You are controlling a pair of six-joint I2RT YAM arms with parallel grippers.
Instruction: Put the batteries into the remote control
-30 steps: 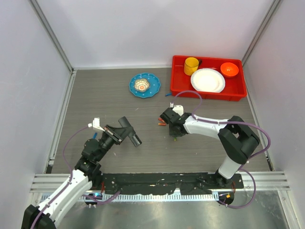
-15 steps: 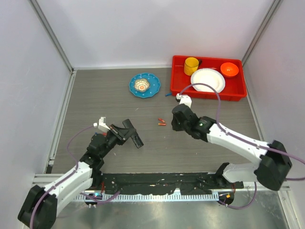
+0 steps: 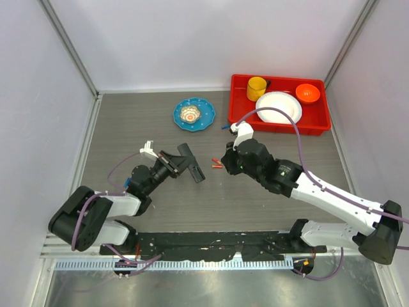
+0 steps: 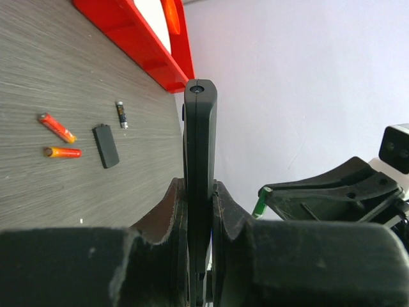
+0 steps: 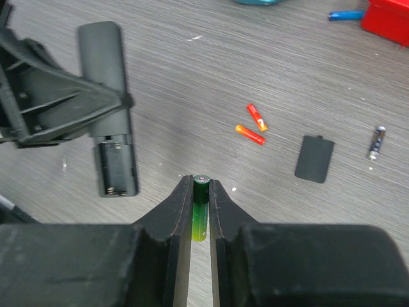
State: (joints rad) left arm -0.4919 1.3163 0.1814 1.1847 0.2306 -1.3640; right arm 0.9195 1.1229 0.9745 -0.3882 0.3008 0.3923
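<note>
My left gripper (image 3: 181,164) is shut on the remote control (image 3: 192,162), a slim black bar held edge-up (image 4: 199,147). The right wrist view shows the remote control (image 5: 107,77) with its open battery bay (image 5: 117,167) facing up. My right gripper (image 5: 201,183) is shut on a green battery (image 5: 200,208) and hovers just right of the remote (image 3: 227,162). Two orange-red batteries (image 5: 253,126) lie on the table between the grippers; they also show in the top view (image 3: 216,164) and the left wrist view (image 4: 57,137).
A small flat black cover (image 5: 314,158) and a dark battery (image 5: 376,142) lie right of the orange batteries. A blue plate (image 3: 203,107) holding a small bowl sits at the back. A red tray (image 3: 313,130) with cup, plate and bowl stands back right.
My left gripper has carried the remote right toward the table's middle. My right gripper has lifted off the table by the batteries and come left toward the remote.
</note>
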